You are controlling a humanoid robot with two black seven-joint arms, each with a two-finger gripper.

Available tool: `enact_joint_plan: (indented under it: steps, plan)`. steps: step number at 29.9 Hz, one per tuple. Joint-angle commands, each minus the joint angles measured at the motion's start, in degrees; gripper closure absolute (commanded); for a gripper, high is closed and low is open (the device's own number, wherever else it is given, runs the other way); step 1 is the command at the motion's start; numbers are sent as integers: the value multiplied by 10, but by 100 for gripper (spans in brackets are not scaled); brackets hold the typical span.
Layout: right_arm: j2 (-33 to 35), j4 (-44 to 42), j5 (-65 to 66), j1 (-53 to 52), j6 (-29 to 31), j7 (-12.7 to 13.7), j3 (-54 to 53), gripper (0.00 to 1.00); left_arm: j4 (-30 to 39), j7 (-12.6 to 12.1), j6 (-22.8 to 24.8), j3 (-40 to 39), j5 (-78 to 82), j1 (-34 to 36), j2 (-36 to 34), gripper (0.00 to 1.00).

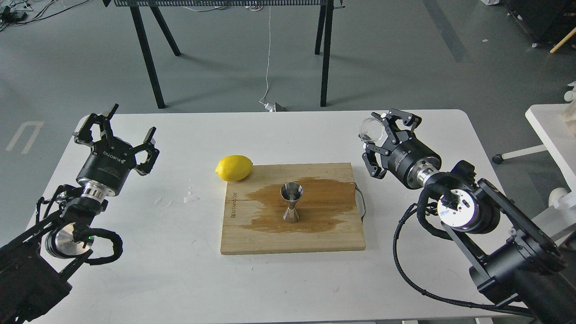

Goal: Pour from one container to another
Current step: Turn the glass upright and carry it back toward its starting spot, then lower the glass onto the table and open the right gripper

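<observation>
The steel hourglass-shaped jigger (291,202) stands upright in the middle of a wooden cutting board (252,238), inside a dark wet patch. The tiny clear glass cup (371,129) is held above the table's right side, tilted on its side, with my right gripper (377,134) shut on it. It sits well to the right of the jigger and higher in view. My left gripper (120,128) hovers over the table's left side, open, with nothing between its fingers.
A yellow lemon (234,168) lies on the white table (148,252) touching the board's top left corner. Small water drops (191,197) lie left of the board. Black trestle legs (148,54) stand on the floor behind the table.
</observation>
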State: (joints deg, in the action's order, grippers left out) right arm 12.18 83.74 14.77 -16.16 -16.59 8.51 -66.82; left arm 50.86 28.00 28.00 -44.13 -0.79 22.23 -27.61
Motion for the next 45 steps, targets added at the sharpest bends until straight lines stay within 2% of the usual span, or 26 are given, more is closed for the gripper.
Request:
enact_joint_plan:
  steps: [1,9,17,38,45]
  plan:
    - [-29,-8,-47,43,-7,0,-81,59,0,0,0,0,0,-1,0,12]
    - [-30,-77,-196,94,-12,4,-137,59,4,0,0,0,-6,-1,3,12]
    - [-33,-133,-250,94,-20,7,-137,59,5,0,0,6,-6,0,2,12]
    - [-34,-195,-254,67,-17,9,-126,54,1,0,0,4,-6,-1,2,12]
    - [-35,-198,-254,61,-18,9,-117,49,1,0,0,3,-6,-1,-1,12]
